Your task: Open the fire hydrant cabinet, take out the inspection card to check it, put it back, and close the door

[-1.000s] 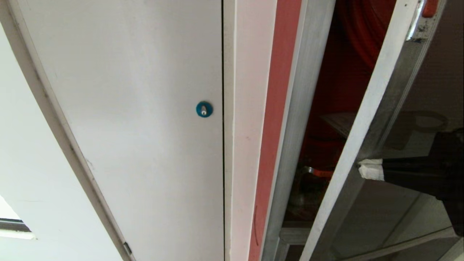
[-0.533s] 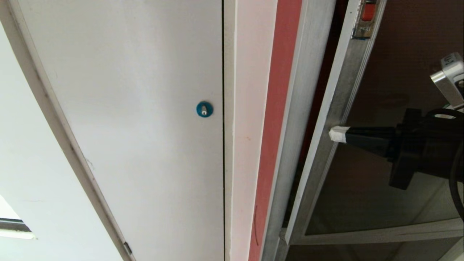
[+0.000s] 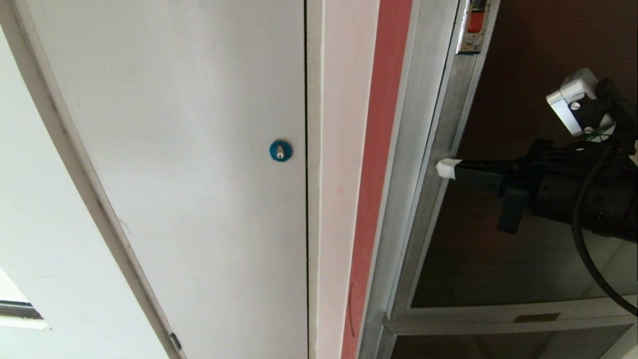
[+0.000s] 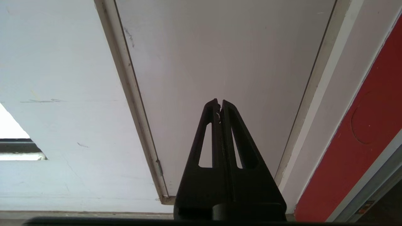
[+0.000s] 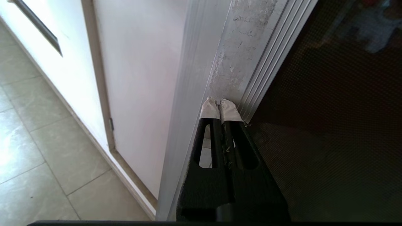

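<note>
Aluminium frame of the door (image 3: pixel 451 149) takes the right gripper (image 3: pixel 445 168), fingers pressed together holding nothing, likely pushing it flush.

Black hand (image 3: pixel 447 168), white-taped fingertips (image 5: pixel 209 109)

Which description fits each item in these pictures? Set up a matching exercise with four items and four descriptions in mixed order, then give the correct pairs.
Items:
1. right tool
2. left tool
3. round lock
4. latch

Descriptions:
A. blue, on the plain white door
B. shut, taped tips pressed on the cabinet door frame
C. red, high on the cabinet door's aluminium edge
D. shut, bare black tips, pointing at the white door, touching nothing

Pairs: 1-B, 2-D, 3-A, 4-C
</note>
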Controlling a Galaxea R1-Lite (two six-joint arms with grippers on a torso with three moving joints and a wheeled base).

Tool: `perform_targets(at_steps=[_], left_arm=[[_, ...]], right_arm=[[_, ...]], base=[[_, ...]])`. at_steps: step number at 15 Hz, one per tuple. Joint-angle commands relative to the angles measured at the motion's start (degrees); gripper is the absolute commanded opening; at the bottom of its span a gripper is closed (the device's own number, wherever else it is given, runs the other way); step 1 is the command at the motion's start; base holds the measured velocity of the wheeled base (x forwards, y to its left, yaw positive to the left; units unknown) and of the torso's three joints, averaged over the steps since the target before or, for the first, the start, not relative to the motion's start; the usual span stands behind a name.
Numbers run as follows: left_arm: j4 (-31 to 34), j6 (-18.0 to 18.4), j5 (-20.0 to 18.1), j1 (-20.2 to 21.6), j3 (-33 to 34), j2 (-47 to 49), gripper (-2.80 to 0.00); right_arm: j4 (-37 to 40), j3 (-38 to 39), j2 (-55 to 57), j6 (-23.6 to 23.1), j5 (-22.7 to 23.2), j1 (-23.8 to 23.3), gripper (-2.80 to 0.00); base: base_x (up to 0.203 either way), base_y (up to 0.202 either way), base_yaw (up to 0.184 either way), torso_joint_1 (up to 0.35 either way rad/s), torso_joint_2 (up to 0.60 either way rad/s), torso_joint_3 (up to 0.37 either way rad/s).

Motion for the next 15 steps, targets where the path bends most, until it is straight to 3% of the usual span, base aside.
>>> perform_targets(at_steps=[1, 7, 15], left_arm=[[-0.02, 0.02, 0.02, 0.02, 0.43, -0.01, -2.80], [-0.02, 0.02, 0.02, 0.02, 0.44, -0.01, -2.80], [-0.02, 0.02, 0.02, 0.02, 0.44, -0.01, -2.80]], right_arm=[[-1.93, -0.09, 2.14, -0.04, -0.67, -0.06, -2.80], [-7.66, -0.07, 5.97, -0.05, -3.66, -0.14, -2.80], [-7.57, 1.30, 0.88, 1.75, -2.26, 0.18, -2.80]], base=[[0.000, 0.000, 0.000, 0.000, 0.00, 0.000], [0.000, 0.000, 0.000, 0.000, 0.00, 0.000], [0.000, 0.000, 0.000, 0.000, 0.00, 0.000]])
